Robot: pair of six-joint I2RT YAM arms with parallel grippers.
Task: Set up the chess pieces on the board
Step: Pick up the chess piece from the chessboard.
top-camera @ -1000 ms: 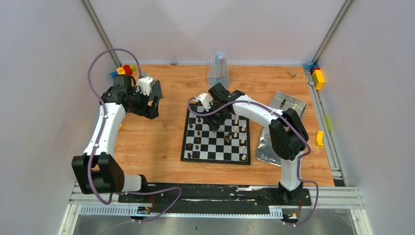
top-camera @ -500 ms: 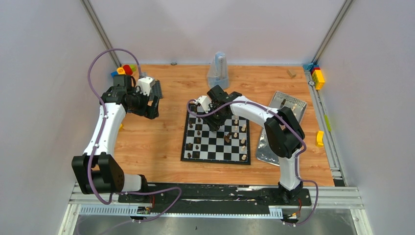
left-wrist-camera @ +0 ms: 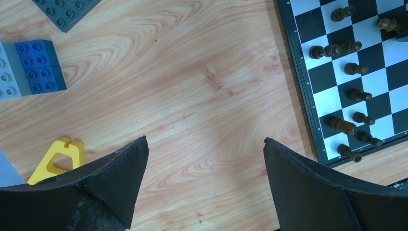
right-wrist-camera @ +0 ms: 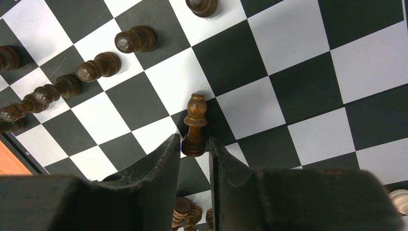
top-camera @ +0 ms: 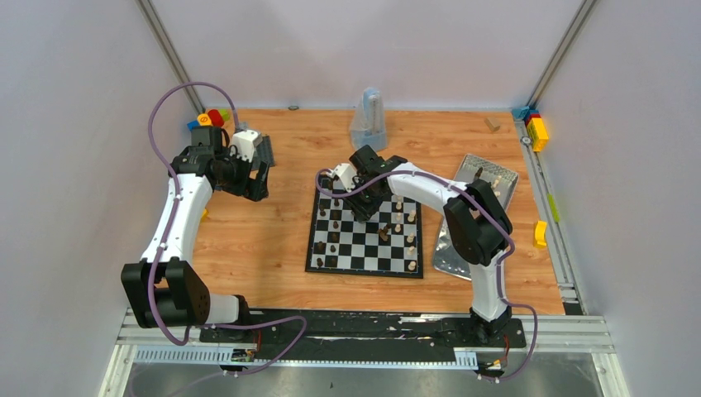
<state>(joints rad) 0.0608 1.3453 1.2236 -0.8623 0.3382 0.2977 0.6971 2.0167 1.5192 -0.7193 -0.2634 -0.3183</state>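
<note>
The black-and-white board (top-camera: 364, 270) lies mid-table, with dark chess pieces (top-camera: 331, 231) along its left files and pale ones (top-camera: 411, 240) down its right file. My right gripper (top-camera: 361, 203) hangs low over the board's far part. In the right wrist view its jaws (right-wrist-camera: 194, 140) are closing on the base of a dark brown piece (right-wrist-camera: 196, 113) that points away over the board (right-wrist-camera: 288, 38). Several dark pawns (right-wrist-camera: 98, 66) stand in a row to the left. My left gripper (top-camera: 252, 186) hovers over bare wood left of the board, open and empty (left-wrist-camera: 204, 139).
A silver tray (top-camera: 506, 178) holding a few pieces sits right of the board. A clear container (top-camera: 369, 120) stands behind it. Toy blocks (top-camera: 211, 118) and a grey baseplate (top-camera: 266, 149) are at the far left, and more blocks (top-camera: 536, 128) lie along the right rail. Below my left gripper lie a blue block (left-wrist-camera: 38, 65) and a yellow piece (left-wrist-camera: 57, 159).
The right gripper's jaws have narrowed onto the dark piece, and the right arm has shifted slightly left. The left arm has not moved.
</note>
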